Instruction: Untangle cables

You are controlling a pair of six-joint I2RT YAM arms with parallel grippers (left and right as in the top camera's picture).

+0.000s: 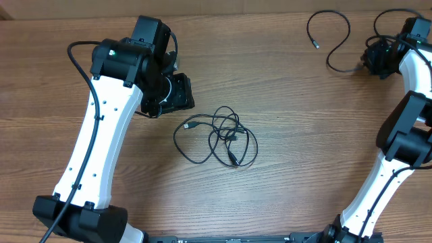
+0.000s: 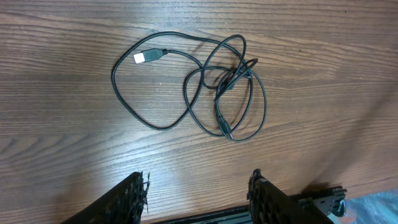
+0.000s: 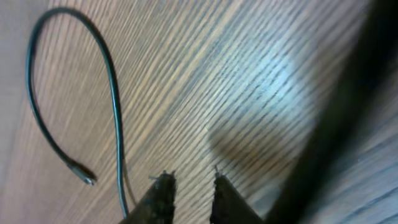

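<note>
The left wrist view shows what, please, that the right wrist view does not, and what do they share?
Only the left wrist view shows the tangled cables, with a white-tipped plug, lying ahead of the open left claw. Only the right wrist view shows one loose cable curving in an arc and passing beside the right claw, whose fingers stand close together. Both show the wooden table.

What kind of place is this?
Probably a robotics lab bench: a white-and-black left robot arm and matching right robot arm at a wood-grain table, with thin black cables laid out.
</note>
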